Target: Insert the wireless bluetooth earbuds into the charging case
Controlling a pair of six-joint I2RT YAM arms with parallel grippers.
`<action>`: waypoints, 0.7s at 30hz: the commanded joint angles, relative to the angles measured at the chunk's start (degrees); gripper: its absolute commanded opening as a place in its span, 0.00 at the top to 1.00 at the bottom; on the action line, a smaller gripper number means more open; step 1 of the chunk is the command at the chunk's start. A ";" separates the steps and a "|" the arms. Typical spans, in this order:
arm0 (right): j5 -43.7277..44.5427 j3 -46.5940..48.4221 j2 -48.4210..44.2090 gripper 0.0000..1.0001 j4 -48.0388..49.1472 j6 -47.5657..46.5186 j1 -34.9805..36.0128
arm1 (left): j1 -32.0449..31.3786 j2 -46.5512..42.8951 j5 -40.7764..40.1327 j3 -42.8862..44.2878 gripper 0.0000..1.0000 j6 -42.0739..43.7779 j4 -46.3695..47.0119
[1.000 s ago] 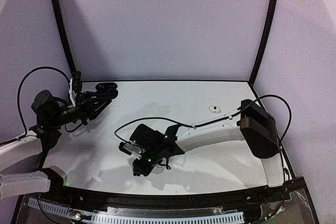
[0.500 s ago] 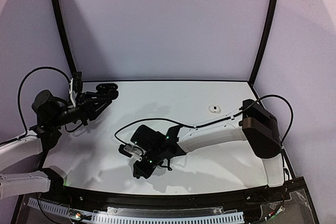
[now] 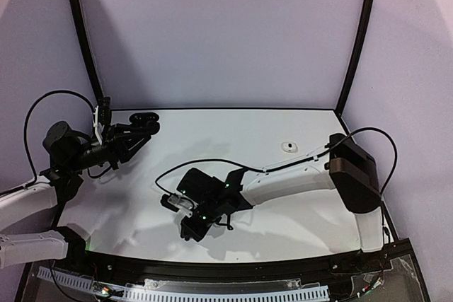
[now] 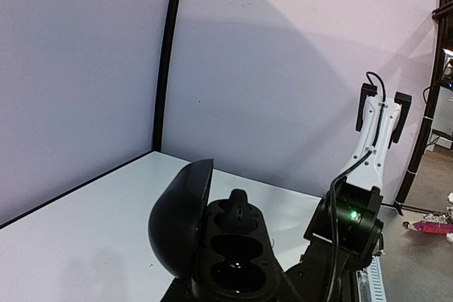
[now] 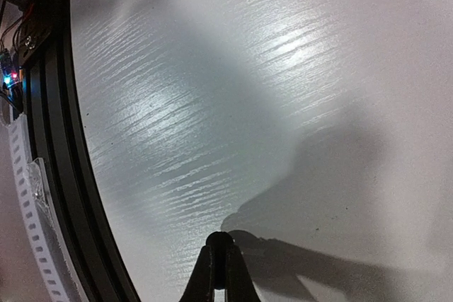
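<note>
The wireless bluetooth earbuds show only in part: one black earbud (image 4: 238, 210) stands at the far end of the open black charging case (image 4: 228, 256), which the left jaws seem to pinch by its base at the desk's (image 3: 241, 132) far left corner. The right jaws are pressed together, tips down at the desk by the middle of its near edge, with a black bud visible between them. I judge they should lift the bud and carry it to the case, with the case held level and its lid back.

charging case (image 3: 144, 119): table (image 3: 297, 221) far left | earbuds (image 4: 238, 211): one in case's far slot, one in right jaws
</note>
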 commanded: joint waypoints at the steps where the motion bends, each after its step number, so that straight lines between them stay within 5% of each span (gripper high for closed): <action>1: 2.71 -1.26 -6.79 1.00 -0.49 -1.14 0.21 | 0.44 0.20 0.88 -0.19 0.99 1.16 -0.56; 12: 2.36 2.00 -29.34 1.00 -4.68 -13.38 0.14 | 0.27 1.91 6.45 0.19 0.99 5.26 0.18; 21: 10.41 27.72 -21.95 1.00 -17.33 -24.96 0.56 | -1.94 4.95 15.21 2.31 0.99 8.51 -1.36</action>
